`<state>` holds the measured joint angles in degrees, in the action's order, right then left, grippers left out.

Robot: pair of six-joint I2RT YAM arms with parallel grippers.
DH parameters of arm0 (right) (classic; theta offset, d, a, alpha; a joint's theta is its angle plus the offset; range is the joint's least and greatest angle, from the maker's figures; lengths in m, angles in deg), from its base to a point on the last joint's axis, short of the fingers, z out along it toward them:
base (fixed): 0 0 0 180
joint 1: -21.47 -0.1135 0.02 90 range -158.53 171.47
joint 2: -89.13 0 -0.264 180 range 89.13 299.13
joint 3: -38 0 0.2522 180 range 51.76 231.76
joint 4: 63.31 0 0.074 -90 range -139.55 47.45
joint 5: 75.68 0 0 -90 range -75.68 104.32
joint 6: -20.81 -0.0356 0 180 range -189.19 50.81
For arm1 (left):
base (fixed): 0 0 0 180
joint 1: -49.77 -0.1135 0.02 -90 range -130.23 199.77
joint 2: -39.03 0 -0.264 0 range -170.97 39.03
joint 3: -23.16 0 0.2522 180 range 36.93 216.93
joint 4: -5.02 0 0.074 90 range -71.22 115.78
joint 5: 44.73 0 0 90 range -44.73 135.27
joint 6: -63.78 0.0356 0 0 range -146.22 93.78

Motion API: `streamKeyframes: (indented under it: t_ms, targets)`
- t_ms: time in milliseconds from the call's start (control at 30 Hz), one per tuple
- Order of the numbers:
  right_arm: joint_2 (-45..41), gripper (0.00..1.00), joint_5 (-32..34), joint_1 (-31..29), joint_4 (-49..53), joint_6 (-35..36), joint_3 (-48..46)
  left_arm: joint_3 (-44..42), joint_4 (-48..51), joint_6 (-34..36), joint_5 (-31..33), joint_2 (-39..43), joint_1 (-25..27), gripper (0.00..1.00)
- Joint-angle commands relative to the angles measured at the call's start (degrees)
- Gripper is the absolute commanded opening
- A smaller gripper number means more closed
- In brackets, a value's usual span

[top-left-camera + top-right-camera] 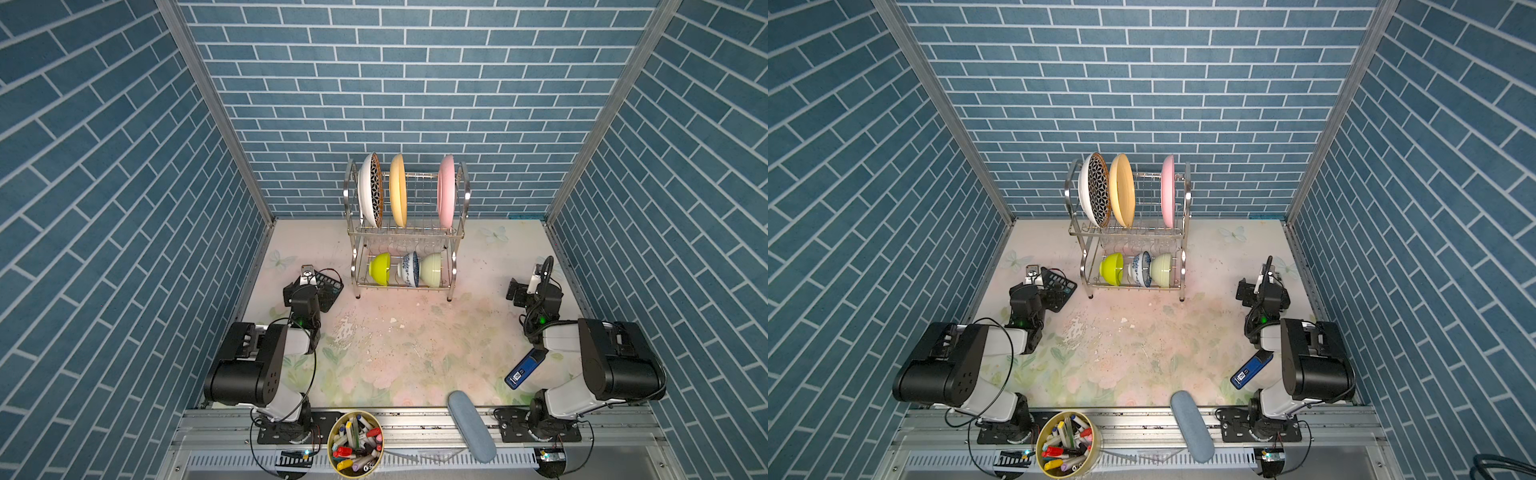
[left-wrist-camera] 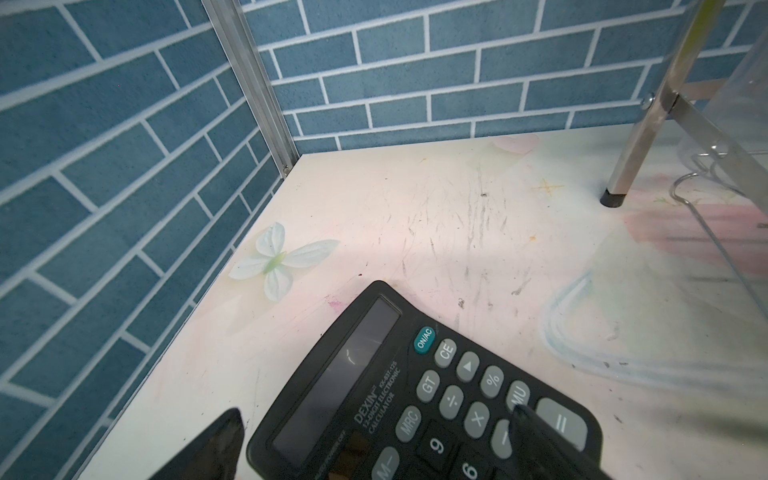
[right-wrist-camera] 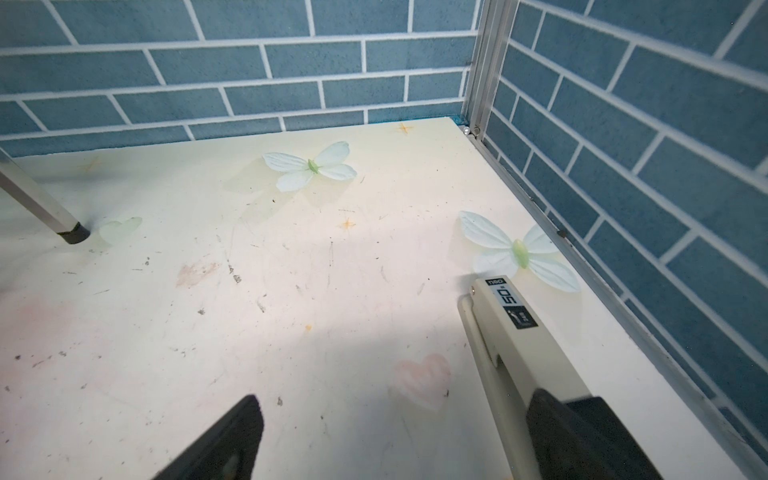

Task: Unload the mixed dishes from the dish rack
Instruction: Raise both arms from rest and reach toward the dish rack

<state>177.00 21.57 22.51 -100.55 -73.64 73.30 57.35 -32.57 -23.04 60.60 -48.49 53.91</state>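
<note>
**A:** Front to back, what is there?

**B:** Well in front of the two-tier stainless-steel wire dish rack (image 1: pixel 467 193), a round tub of markers (image 1: pixel 330 444) and a grey-blue oblong case (image 1: pixel 471 426) sit on the front rail. A blue handheld device (image 1: pixel 521 369) lies to the rack's front-right. None of these matter for the task.

**A:** And the arms?

**B:** Front-left of the rack, the left jaws hang wide open and empty over a black desk calculator (image 2: pixel 332 386). Front-right of it, the right jaws are also spread wide and grip nothing. A cream stapler (image 3: pixel 511 349) lies beneath one side of them.

**A:** So nothing is unloaded yet?

**B:** It seems not. In the rack's lower tier a lime bowl (image 1: pixel 380 269), a blue-on-white patterned bowl (image 1: pixel 409 269) and a pale-green bowl (image 1: pixel 431 270) stand on edge. Clear glass tumblers (image 1: pixel 401 244) show faintly just under the upper tier. On top, a black-and-white star-patterned plate (image 1: pixel 371 189), a yellow plate (image 1: pixel 397 190) and a pink plate (image 1: pixel 446 191) stand upright in the slots.

**A:** How should we start?

**B:** I'd send the right jaws to the pink plate. Pinch its top rim and lift straight up until it clears the wires. Then carry it to the bare floral tabletop (image 1: pixel 395 353) in front of the rack. A sideways tug could tip the rack.
</note>
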Motion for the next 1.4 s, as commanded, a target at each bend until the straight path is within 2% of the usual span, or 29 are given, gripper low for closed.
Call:
streamKeyframes:
  t_ms: [0,400,500,667,833,900,1000,1033,1100,1167,1233,1367]
  targets:
    - [0.5,0.99,-0.5,0.2,0.4,1.0,0.5,0.7,-0.9,-0.5,0.1,-0.5,-0.2,1.0]
    - [0.5,0.99,-0.5,0.3,0.4,1.0,0.4,0.4,-1.2,-0.7,-0.4,-0.4,-0.5,1.0]
    - [0.4,0.99,-0.5,0.3,0.3,1.1,0.4,-0.9,-3.5,-1.7,1.6,-0.1,-0.7,1.0]
    - [-2.8,0.99,-2.5,0.0,3.7,2.5,0.9,-4.9,-5.4,-2.1,2.4,6.6,-0.8,1.0]
    - [-11.1,0.99,0.9,-1.2,18.7,2.2,5.7,0.2,12.6,-5.6,8.3,19.3,-0.7,1.0]
    - [-14.3,0.99,7.4,-3.1,21.4,-0.4,6.4,3.2,17.5,-9.2,10.9,22.9,-0.7,1.0]
    - [-19.2,0.99,8.4,-3.8,27.5,-5.7,8.1,8.6,25.8,-14.7,13.6,26.5,-0.7,1.0]
    - [-20.1,0.99,8.7,-3.8,30.8,-6.9,9.6,10.8,29.8,-17.5,15.5,27.4,-0.7,1.0]
    - [-21.5,0.99,8.4,-4.0,37.8,-8.4,12.7,16.9,43.7,-28.3,21.3,29.5,-0.8,1.0]
    - [-22.1,0.99,9.2,-4.2,44.7,-9.8,16.2,22.2,55.7,-36.8,23.8,31.1,-0.8,1.0]
    - [-22.8,0.99,8.7,-4.7,48.9,-10.0,18.3,24.6,60.2,-38.4,22.8,32.5,-0.8,1.0]
    - [-25.6,0.88,6.4,-5.8,53.0,-9.9,20.4,26.0,61.1,-37.4,18.2,35.8,-0.9,1.0]
